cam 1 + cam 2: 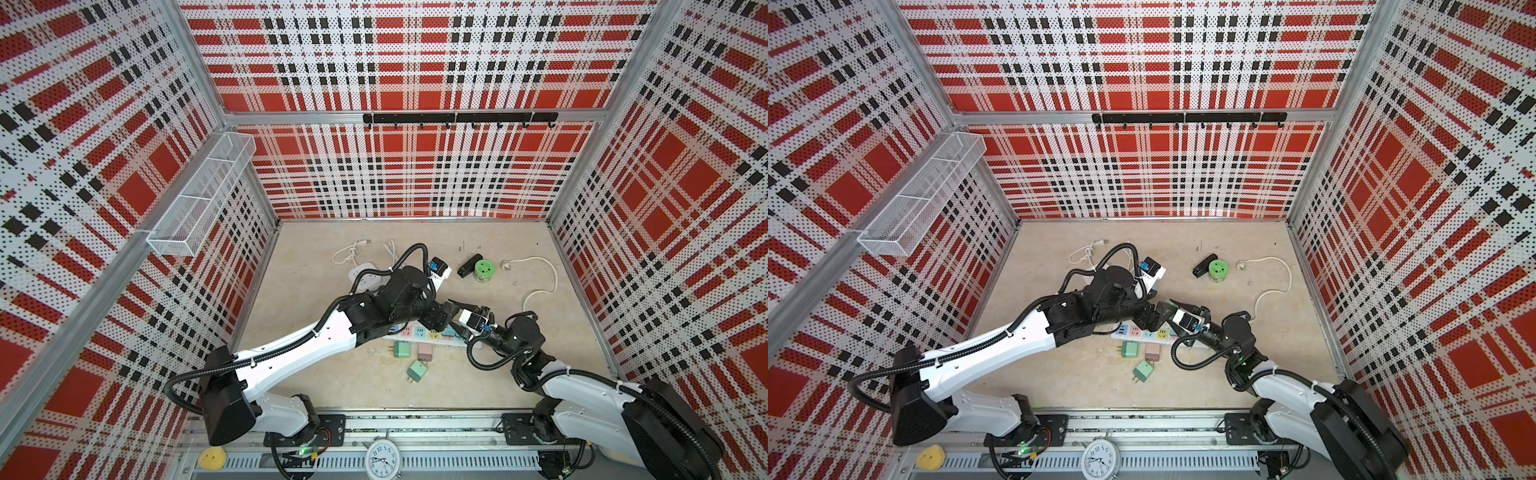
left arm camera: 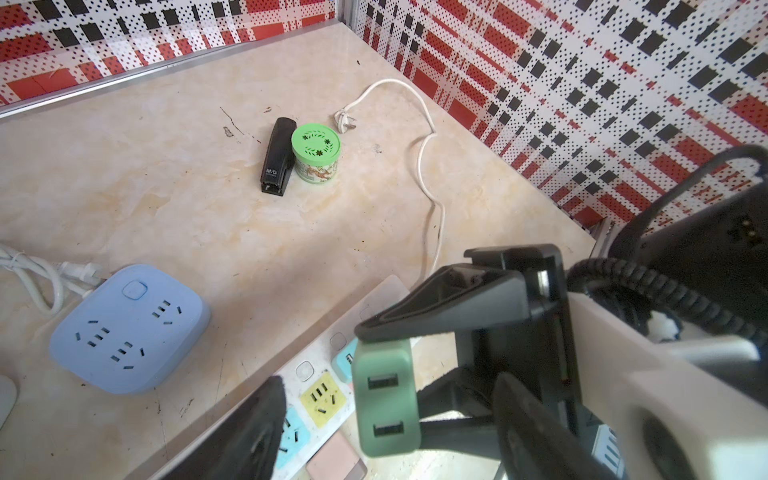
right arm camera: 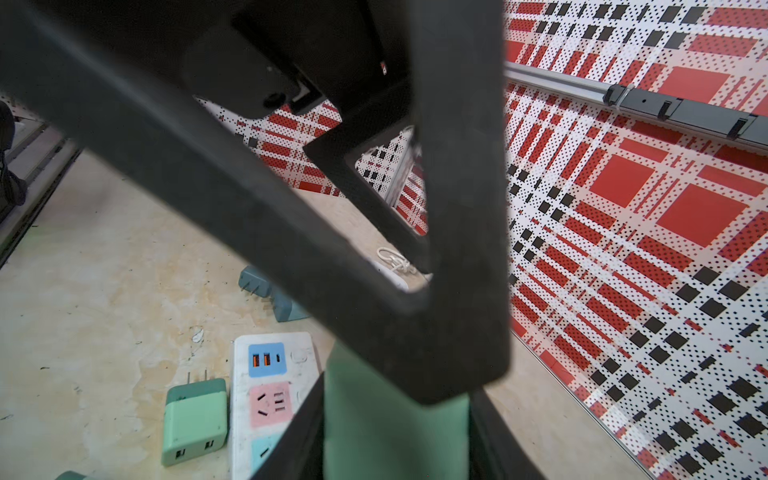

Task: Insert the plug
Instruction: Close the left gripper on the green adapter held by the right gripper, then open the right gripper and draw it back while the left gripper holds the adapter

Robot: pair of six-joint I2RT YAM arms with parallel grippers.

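My right gripper (image 3: 395,436) is shut on a green plug (image 3: 395,415), a small block with two slots in its end face (image 2: 386,399). The plug hangs just above the white power strip (image 2: 320,399) with its coloured sockets (image 3: 270,399). My left gripper (image 2: 388,386) is open, one finger on each side of the plug, not touching it. One left finger (image 3: 457,249) fills most of the right wrist view. In both top views the two grippers (image 1: 457,318) (image 1: 1183,320) meet over the strip (image 1: 415,332) and hide the plug.
Three loose plugs lie in front of the strip: light green (image 1: 401,349), pink (image 1: 424,352), green (image 1: 417,371). A pale square socket block (image 2: 129,328), a black stapler (image 2: 276,156), a green-lidded jar (image 2: 316,151) and the strip's white cord (image 2: 424,166) lie farther back.
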